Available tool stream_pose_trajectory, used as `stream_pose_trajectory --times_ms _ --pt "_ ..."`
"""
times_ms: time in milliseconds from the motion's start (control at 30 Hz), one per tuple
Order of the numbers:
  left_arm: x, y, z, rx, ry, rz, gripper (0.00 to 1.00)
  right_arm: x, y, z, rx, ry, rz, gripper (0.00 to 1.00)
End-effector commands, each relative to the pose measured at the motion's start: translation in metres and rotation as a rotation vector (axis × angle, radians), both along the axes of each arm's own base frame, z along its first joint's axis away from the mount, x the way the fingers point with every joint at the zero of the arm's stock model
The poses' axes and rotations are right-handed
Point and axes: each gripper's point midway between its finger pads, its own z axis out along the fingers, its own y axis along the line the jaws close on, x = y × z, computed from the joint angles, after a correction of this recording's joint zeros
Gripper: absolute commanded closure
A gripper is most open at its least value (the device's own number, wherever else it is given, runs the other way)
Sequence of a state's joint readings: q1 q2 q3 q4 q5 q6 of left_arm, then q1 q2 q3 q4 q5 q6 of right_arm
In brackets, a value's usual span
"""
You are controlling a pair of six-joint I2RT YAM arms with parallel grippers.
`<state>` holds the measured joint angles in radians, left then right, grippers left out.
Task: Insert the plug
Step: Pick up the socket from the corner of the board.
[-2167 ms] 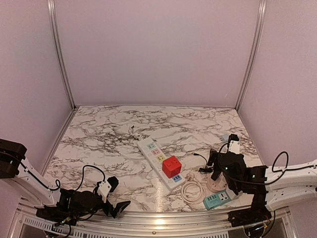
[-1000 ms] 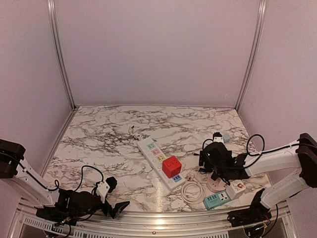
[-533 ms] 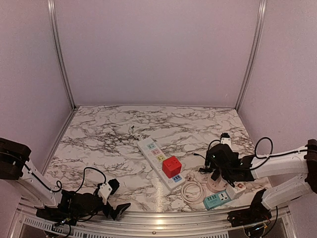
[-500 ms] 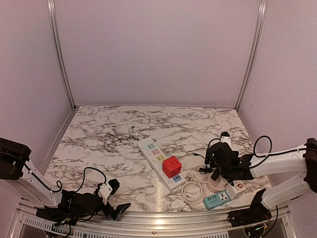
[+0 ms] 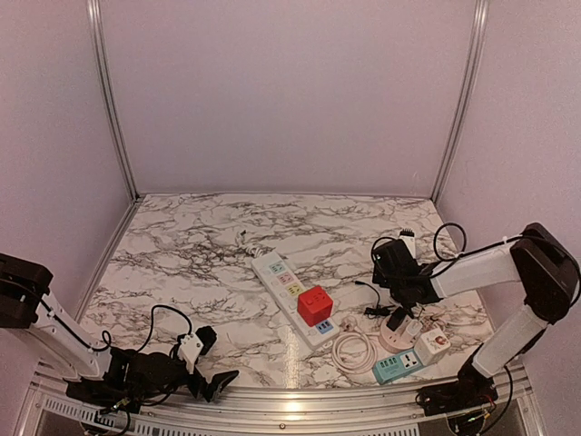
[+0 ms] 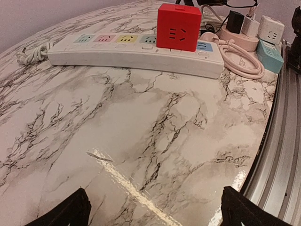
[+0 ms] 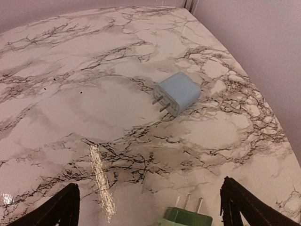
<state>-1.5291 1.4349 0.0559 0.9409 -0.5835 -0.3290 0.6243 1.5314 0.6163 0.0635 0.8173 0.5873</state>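
Note:
A light blue plug (image 7: 178, 92) lies on the marble with its two prongs pointing left, a little ahead of my right gripper (image 7: 150, 209). A green plug (image 7: 189, 218) lies between the open fingers (image 7: 242, 203), prongs up and away, touching neither. In the top view the right gripper (image 5: 398, 252) hangs over the right side of the table and hides both plugs. The white power strip (image 5: 283, 283) carries a red cube socket (image 5: 315, 305). My left gripper (image 5: 216, 360) rests open near the front edge, well short of the strip (image 6: 127, 52), with nothing in it (image 6: 157, 212).
A black plug (image 6: 234, 21) sits in a round beige socket (image 5: 396, 339). Beside it are a white cube adapter (image 5: 433, 344), a teal strip (image 5: 397, 365) and a coiled white cable (image 5: 354, 350). The metal table rim (image 6: 282, 155) runs along the front.
My right arm has come down and now hangs a little short of the light blue plug. The left arm has stayed in place.

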Motion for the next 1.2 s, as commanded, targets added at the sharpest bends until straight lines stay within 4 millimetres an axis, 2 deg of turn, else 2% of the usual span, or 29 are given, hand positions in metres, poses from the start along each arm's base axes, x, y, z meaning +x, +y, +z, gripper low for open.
stream_pose_trajectory --times_ms 0,167,333,400,467,500,633,767,900,1167 --pt "0.000 0.004 0.006 -0.021 -0.015 0.005 0.01 0.016 0.011 -0.010 0.006 0.020 0.029 0.02" --pt "0.001 0.004 0.006 -0.022 -0.017 0.007 0.01 0.022 0.015 -0.033 0.020 0.068 0.056 0.08" --pt "0.001 0.004 0.004 -0.017 -0.017 0.008 0.01 0.028 0.021 -0.038 0.025 0.068 0.087 0.35" --pt "0.001 0.002 0.003 -0.013 -0.016 0.007 0.01 0.031 0.024 -0.034 0.021 0.058 0.096 0.57" --pt "0.000 0.002 0.003 -0.012 -0.015 0.003 0.01 0.034 0.028 -0.031 0.026 0.055 0.117 0.92" --pt "0.000 0.002 0.003 -0.011 -0.015 0.005 0.01 0.035 0.032 -0.027 0.036 0.050 0.137 0.99" --pt "0.001 0.001 0.003 -0.011 -0.015 0.006 0.01 0.037 0.047 -0.015 0.073 0.021 0.206 1.00" --pt "0.001 0.001 0.002 -0.008 -0.020 0.008 0.01 0.030 0.080 0.012 0.084 -0.040 0.343 1.00" --pt "0.000 0.000 0.002 -0.012 -0.015 0.003 0.01 0.021 0.104 0.039 0.088 -0.095 0.417 1.00" --pt "0.001 0.001 0.004 -0.018 -0.016 0.007 0.01 0.001 0.125 0.085 0.189 -0.193 0.540 1.00"
